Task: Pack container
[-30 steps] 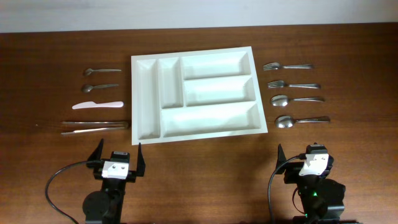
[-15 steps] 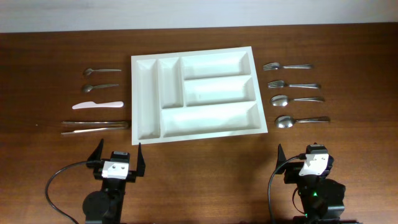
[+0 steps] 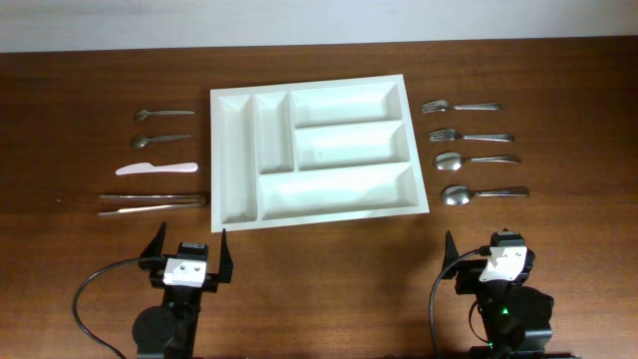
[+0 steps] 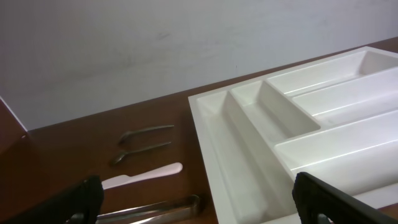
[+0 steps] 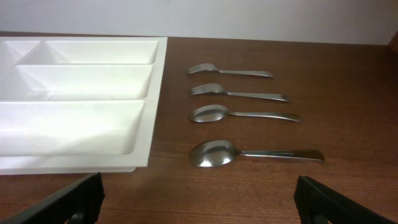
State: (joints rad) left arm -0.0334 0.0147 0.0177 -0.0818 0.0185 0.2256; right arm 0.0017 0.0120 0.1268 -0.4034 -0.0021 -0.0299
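You have the container (image 3: 339, 187) lying flat in the middle of the tabletop (image 3: 60, 70), with its two narrow compartments on the left and the three long ones running crosswise on the right. Your left fingers (image 3: 156, 242) stand spread wide with nothing between them, near the container's near-left corner but apart from it. Your right fingers (image 3: 448, 246) are equally wide and hold nothing, off the near-right corner. To the left of the container, two small spoons (image 3: 164, 113), a white knife (image 3: 157, 169) and metal tongs (image 3: 152, 203) lie in a column. To its right lie two forks (image 3: 461, 106) and two larger spoons (image 3: 477, 159), their handles pointing away from the container and none touching it.
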